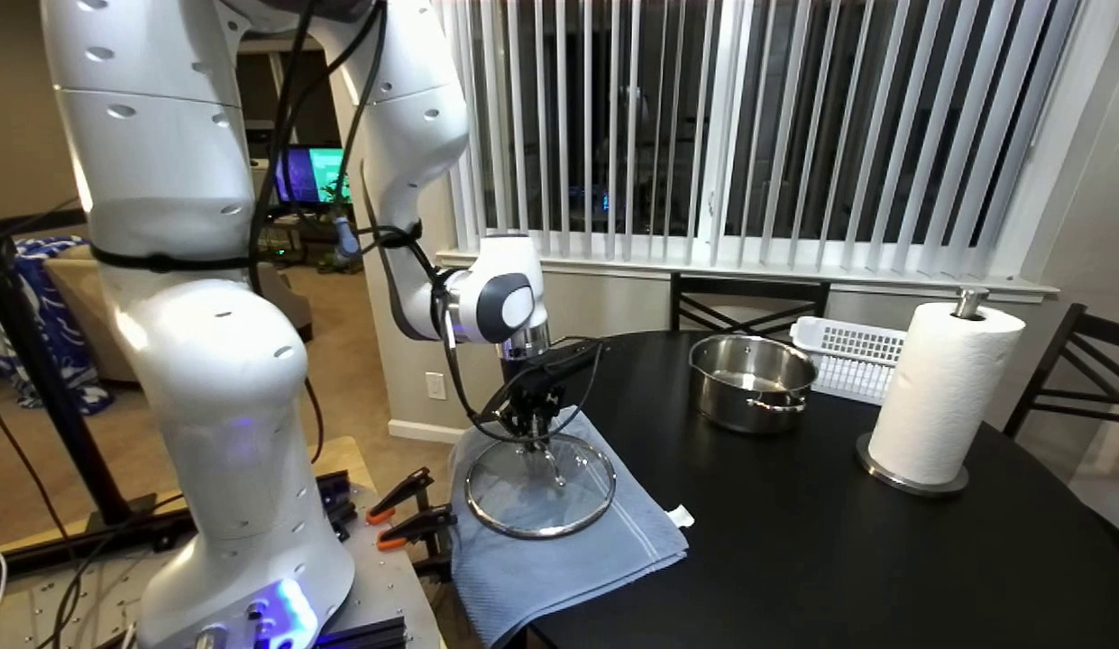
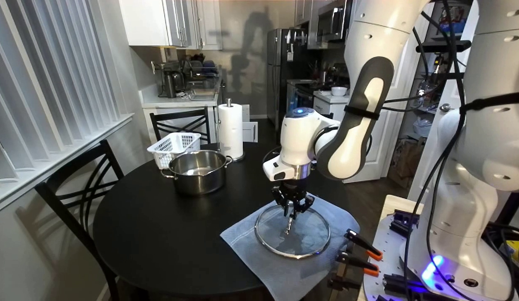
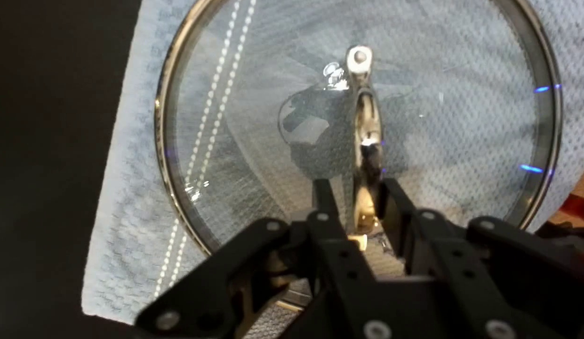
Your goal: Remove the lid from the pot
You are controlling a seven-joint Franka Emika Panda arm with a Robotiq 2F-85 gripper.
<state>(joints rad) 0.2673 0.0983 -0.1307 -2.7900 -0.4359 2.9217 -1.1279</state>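
One lid (image 2: 303,240) on the towel (image 2: 284,274), near right of the pot (image 2: 200,182) in an exterior view; gripper (image 3: 356,190) slightly parted astride its handle (image 3: 368,122), so we should spread wider, then rise straight.

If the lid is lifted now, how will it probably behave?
The lid should be stiff, given its metal rim. It is clear, likely glass, so may break if dropped. The claw straddles the handle nearer one end, so the lid may tilt.
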